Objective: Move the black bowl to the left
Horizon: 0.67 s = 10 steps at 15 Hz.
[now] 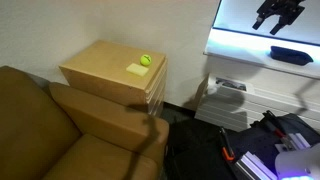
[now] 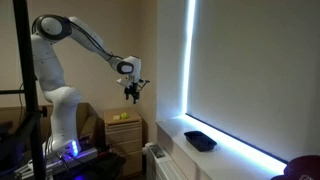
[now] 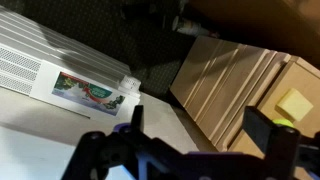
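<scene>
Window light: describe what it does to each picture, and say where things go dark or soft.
In an exterior view, the sill is blown out to bluish white, so the black bowl and gripper show only as silhouettes. In an exterior view, a bright strip glares along the blind and the rest is dim. In the wrist view, the fingers are dark and out of focus.

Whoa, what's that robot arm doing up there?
The white robot arm is holding its gripper up in the air, open, with nothing in it. The black bowl it is meant to move sits on the windowsill, and the gripper is not touching it. A green ball rests on the wooden cabinet nearby.
</scene>
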Available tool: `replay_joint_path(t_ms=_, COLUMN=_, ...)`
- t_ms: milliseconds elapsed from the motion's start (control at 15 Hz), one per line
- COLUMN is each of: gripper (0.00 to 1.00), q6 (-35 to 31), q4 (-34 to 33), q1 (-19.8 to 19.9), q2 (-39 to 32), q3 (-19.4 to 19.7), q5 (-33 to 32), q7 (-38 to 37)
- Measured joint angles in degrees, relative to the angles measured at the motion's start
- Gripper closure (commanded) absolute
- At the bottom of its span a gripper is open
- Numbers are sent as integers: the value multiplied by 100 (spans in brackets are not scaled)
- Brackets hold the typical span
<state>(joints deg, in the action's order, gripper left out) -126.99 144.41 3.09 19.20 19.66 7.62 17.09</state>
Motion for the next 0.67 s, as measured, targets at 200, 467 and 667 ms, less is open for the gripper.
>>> replay_joint_path(t_ms=200, gripper=0, q6=-37, q4=1, q1=39, q2=-10, q3=-37, q5=-140, q7=-18)
replay_joint_path(t_ms=467, gripper=0, q6=-1149, q4=104, q1=738, q2=-427, q3=-46, q5=-1463, q7=-273)
replay_joint_path(t_ms=667, gripper=0, q6=-2355, q4=131, q1=1562, q2=-976, q3=304, q5=-2464, q7=-325)
